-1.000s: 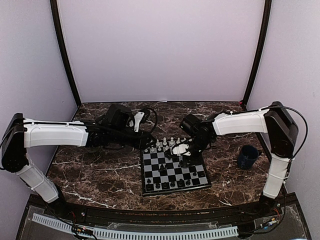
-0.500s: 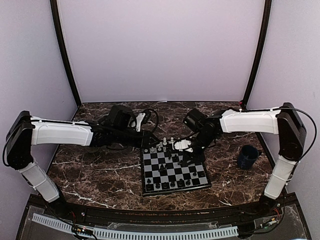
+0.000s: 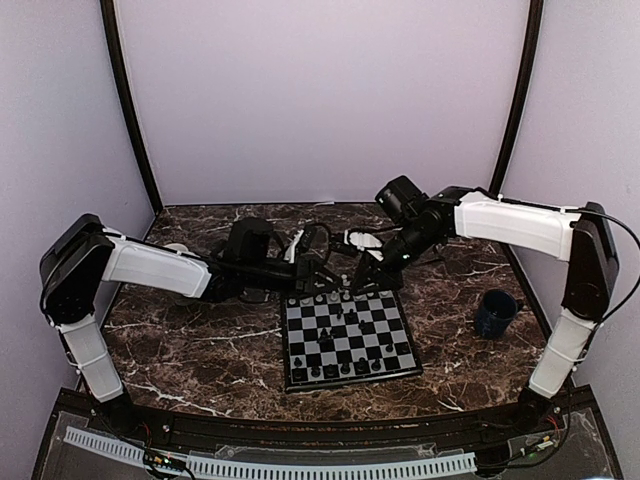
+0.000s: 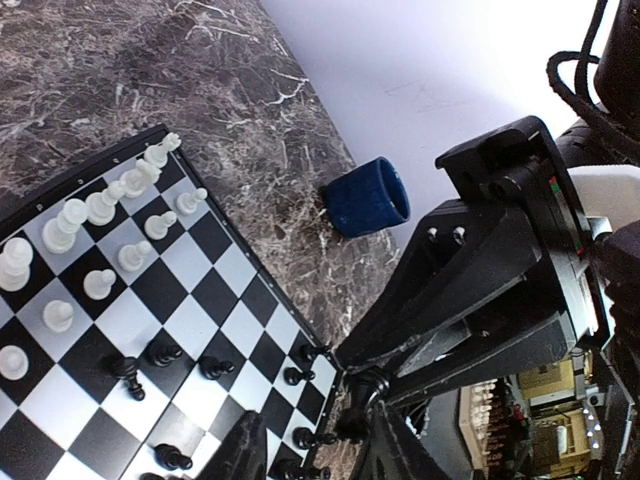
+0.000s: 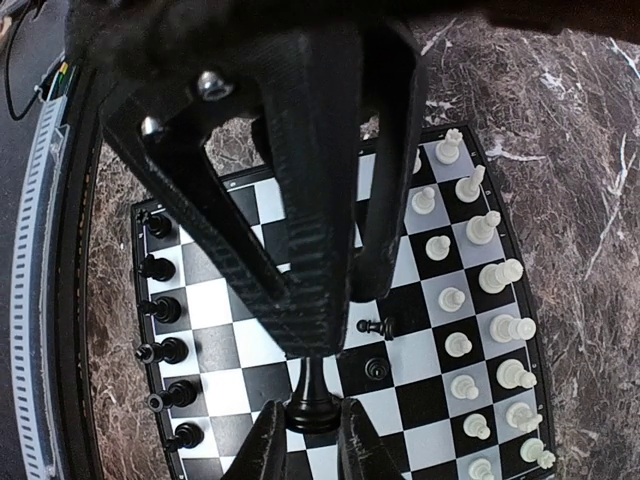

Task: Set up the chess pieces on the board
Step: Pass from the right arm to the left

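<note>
Reaching in from both sides over the dark marbled table, meeting close together above the far edge of the board, well apart from the blue mug at right. Spread and empty at the left gripper, fingers apart. Pinched at the right gripper around the base of one upright black piece, held over the middle squares. Lined up in two ranks along one edge: white pieces. Only partly ranked along the opposite edge: black pieces, a couple loose mid-board. Judged mid-placement of a black man. Next, probably: moving the left gripper in to take the piece from the right, carrying across to an empty square on the black side, lowering upright without brushing neighbours.
</note>
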